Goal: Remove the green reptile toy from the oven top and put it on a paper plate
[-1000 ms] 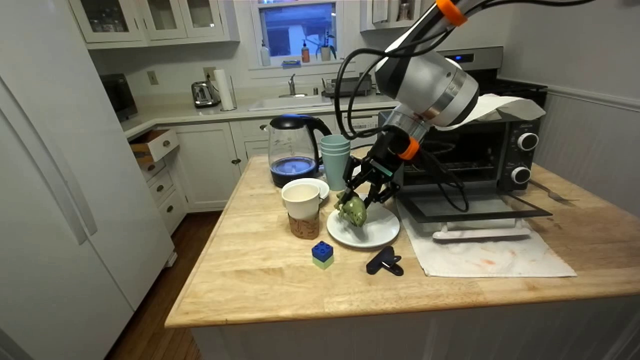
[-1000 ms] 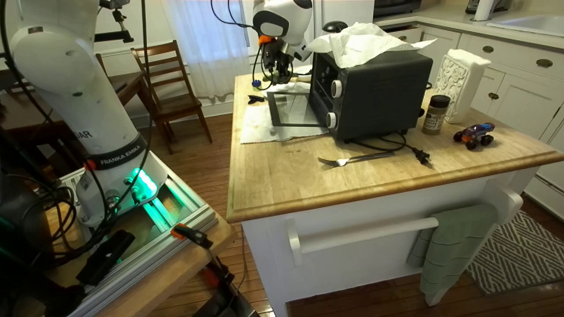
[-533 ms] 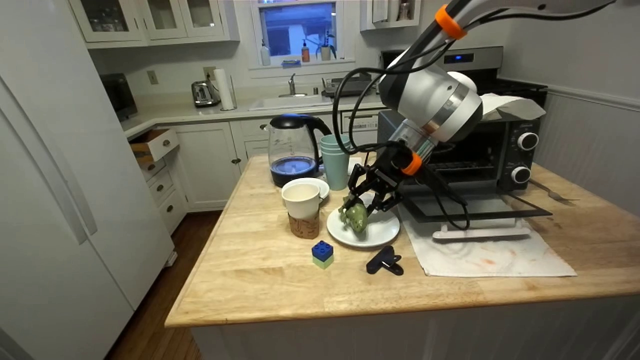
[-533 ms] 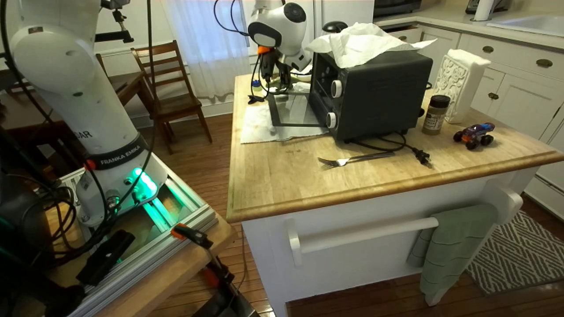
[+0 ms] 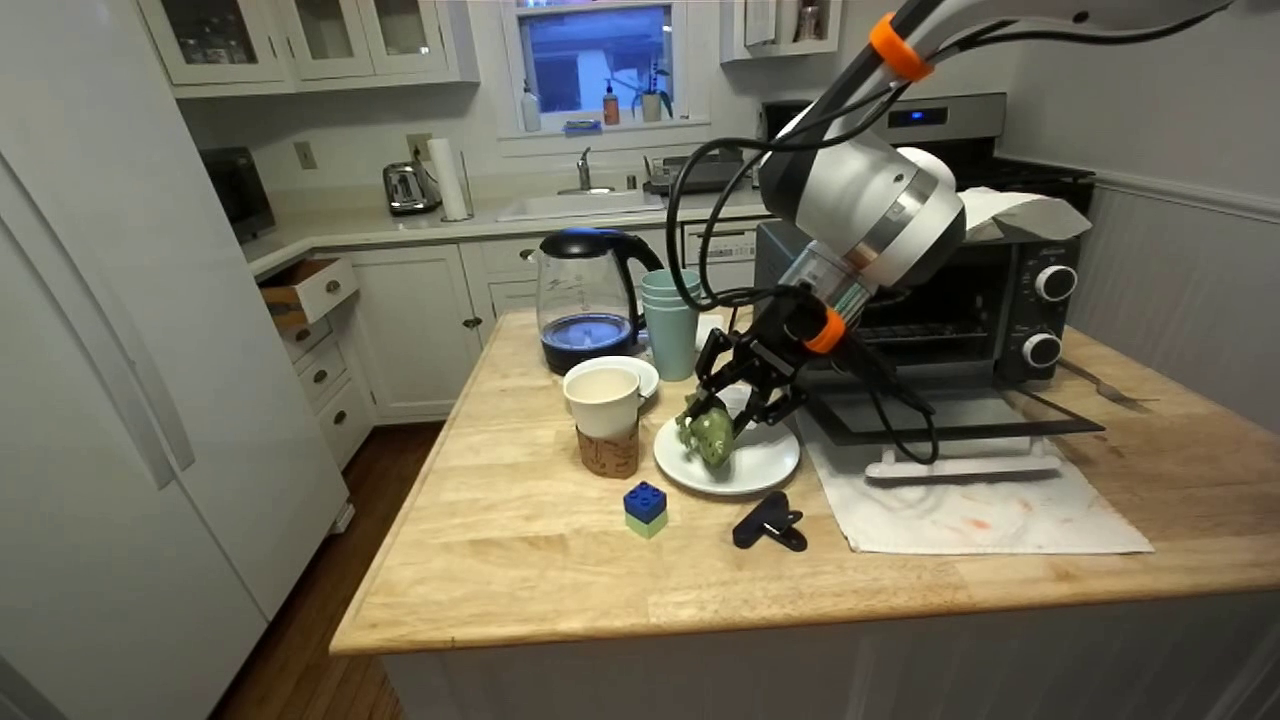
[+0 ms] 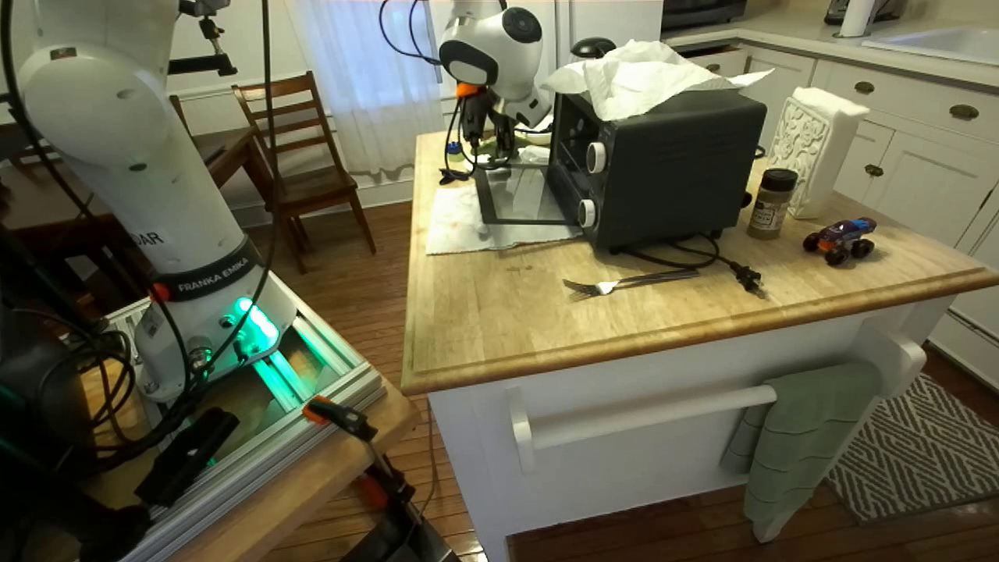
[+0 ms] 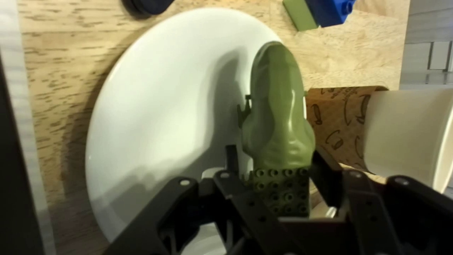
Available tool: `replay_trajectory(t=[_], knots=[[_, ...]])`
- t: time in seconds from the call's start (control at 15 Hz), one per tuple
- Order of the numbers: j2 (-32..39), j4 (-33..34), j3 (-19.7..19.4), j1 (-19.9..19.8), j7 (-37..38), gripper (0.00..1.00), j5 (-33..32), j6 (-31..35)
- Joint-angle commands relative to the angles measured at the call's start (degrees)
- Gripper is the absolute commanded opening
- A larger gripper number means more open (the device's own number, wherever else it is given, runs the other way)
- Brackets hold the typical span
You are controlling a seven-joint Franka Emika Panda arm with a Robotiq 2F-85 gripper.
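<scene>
Green reptile toy (image 7: pixel 279 113) | over plate (image 7: pixel 152 99) | gripper (image 7: pixel 276 156) astride, hold unclear

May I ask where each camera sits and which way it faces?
An exterior view: before the oven, facing its open front; arm, gripper show.
An exterior view: near the base, facing the oven's side; base, arm, gripper show.
Wrist view: at arm's end, facing green toy and plate; gripper fingers show.
Both exterior views share the oven.

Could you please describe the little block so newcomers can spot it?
In an exterior view, find the toaster oven, then the white plate left of its open door. Front-left of it sits the little block: studded blue atop pale green, unlike the dark clip to its right.
</scene>
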Motion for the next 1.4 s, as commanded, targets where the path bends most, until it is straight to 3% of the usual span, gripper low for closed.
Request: replay_trajectory(t=[0.0,0.13,0.4,0.53,0.67,0.93,1.13,1.33], knots=[[-1.3,-2.2,-0.8,1.0,-1.6,0.74,1.6,1.4],[-1.7,-2.8,-0.9,1.0,-1.7,0.8,1.6,1.9],[-3.2,-4.7,-0.9,1.4,-1.9,0.73,1.5,4.1],[-5.2,-6.4,-1.0,2.1,-1.3,0.82,1.0,5.6],[-7.8,-8.5,-0.9,2.9,-0.7,0.99,0.4,7.1],[-14.8,-13.8,-1.3,5.2,3.6,1.0,-2.7,6.3],[-20.6,-19.1,-3.7,8.5,13.8,1.0,-12.0,7.4],[-26.0,-24.1,-6.6,9.8,27.1,1.0,-26.8,6.4]])
